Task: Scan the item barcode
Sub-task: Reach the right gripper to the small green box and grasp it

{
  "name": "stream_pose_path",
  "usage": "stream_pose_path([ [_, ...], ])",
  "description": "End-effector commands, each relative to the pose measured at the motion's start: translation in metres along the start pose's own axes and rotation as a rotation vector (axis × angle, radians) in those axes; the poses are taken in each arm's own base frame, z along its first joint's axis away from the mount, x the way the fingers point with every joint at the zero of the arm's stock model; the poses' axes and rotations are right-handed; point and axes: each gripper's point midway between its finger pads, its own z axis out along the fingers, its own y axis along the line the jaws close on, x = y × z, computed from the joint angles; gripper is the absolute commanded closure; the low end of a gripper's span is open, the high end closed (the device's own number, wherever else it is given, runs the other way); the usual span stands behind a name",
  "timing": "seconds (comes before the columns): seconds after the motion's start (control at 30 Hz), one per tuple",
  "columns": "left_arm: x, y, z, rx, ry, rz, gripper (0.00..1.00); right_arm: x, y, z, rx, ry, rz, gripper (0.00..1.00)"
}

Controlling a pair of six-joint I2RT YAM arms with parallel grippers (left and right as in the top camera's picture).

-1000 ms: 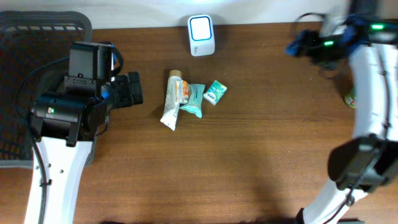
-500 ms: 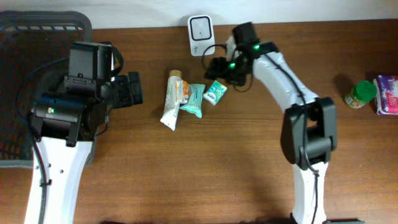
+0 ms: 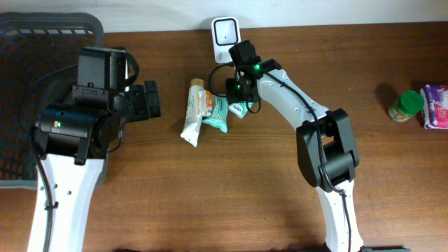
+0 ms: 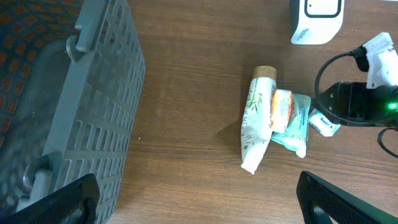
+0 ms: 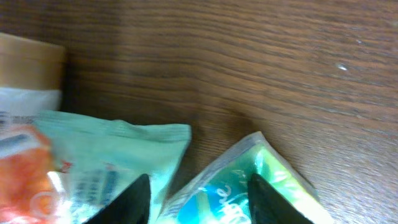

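Note:
A white barcode scanner (image 3: 225,33) stands at the table's far edge. In front of it lie a white tube (image 3: 192,117), a teal pouch (image 3: 218,113) with an orange packet on it, and a small green packet (image 3: 241,109). My right gripper (image 3: 239,98) is down over the green packet. In the right wrist view its black fingertips (image 5: 134,199) straddle a corner of the green packet (image 5: 217,193), partly closed, with a gap still showing on the left side. My left gripper (image 3: 150,101) hovers wide open left of the items, holding nothing.
A grey mesh basket (image 3: 42,31) fills the left end of the table, close under the left arm. At the far right stand a green jar (image 3: 406,105) and a purple pack (image 3: 435,105). The right arm stretches diagonally from the front edge to the items.
The right arm swung in from the far right and came down over the small green packet, its jaws narrowing around it. The left arm has not moved.

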Motion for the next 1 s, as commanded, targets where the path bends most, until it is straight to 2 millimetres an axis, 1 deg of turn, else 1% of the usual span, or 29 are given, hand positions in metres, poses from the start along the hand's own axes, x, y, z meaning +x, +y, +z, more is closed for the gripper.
stream_pose_path([
  [0.0,0.0,0.004,0.0,-0.016,-0.002,0.013,0.01,0.01,-0.024,0.004,0.129,0.023,-0.007,0.6],
  [0.07,0.0,0.004,0.0,-0.016,-0.002,0.013,0.01,0.019,-0.039,0.001,0.209,0.056,-0.008,0.61],
  [0.13,0.0,0.004,0.0,-0.016,-0.002,0.013,0.01,0.031,-0.045,-0.005,0.243,0.102,0.018,0.61],
  [0.17,0.0,0.004,0.0,-0.016,-0.002,0.013,0.01,0.037,-0.047,-0.009,0.255,0.119,0.059,0.63],
  [0.23,0.0,0.004,0.0,-0.016,-0.002,0.013,0.01,0.05,-0.049,-0.021,0.282,0.158,0.194,0.63],
  [0.27,0.0,0.004,0.0,-0.016,-0.002,0.013,0.01,0.058,-0.047,-0.029,0.282,0.195,0.252,0.62],
  [0.3,0.0,0.004,0.0,-0.016,-0.002,0.013,0.01,0.064,-0.042,-0.036,0.264,0.229,0.271,0.59],
  [0.33,0.0,0.004,0.0,-0.016,-0.002,0.013,0.01,0.07,-0.036,-0.046,0.242,0.271,0.277,0.47],
  [0.37,0.0,0.004,0.0,-0.016,-0.002,0.013,0.01,0.072,-0.036,-0.058,0.253,0.298,0.278,0.39],
  [0.43,0.0,0.004,0.0,-0.016,-0.002,0.013,0.01,0.068,-0.042,-0.08,0.304,0.301,0.269,0.34],
  [0.47,0.0,0.004,0.0,-0.016,-0.002,0.013,0.01,0.061,-0.048,-0.092,0.344,0.276,0.263,0.31],
  [0.5,0.0,0.004,0.0,-0.016,-0.002,0.013,0.01,0.051,-0.056,-0.101,0.382,0.237,0.244,0.31],
  [0.53,0.0,0.004,0.0,-0.016,-0.002,0.013,0.01,0.04,-0.061,-0.107,0.399,0.208,0.182,0.31],
  [0.57,0.0,0.004,0.0,-0.016,-0.002,0.013,0.01,0.031,-0.065,-0.112,0.407,0.195,0.054,0.28],
  [0.63,0.0,0.004,0.0,-0.016,-0.002,0.013,0.01,0.022,-0.068,-0.112,0.392,0.212,-0.183,0.26],
  [0.7,0.0,0.004,0.0,-0.016,-0.002,0.013,0.01,0.024,-0.071,-0.105,0.368,0.255,-0.359,0.27],
  [0.77,0.0,0.004,0.0,-0.016,-0.002,0.013,0.01,0.036,-0.069,-0.092,0.288,0.32,-0.485,0.27],
  [0.9,0.0,0.004,0.0,-0.016,-0.002,0.013,0.01,0.066,-0.057,-0.067,0.066,0.406,-0.642,0.27],
  [0.97,0.0,0.004,0.0,-0.016,-0.002,0.013,0.01,0.074,-0.058,-0.058,0.034,0.42,-0.676,0.26],
])
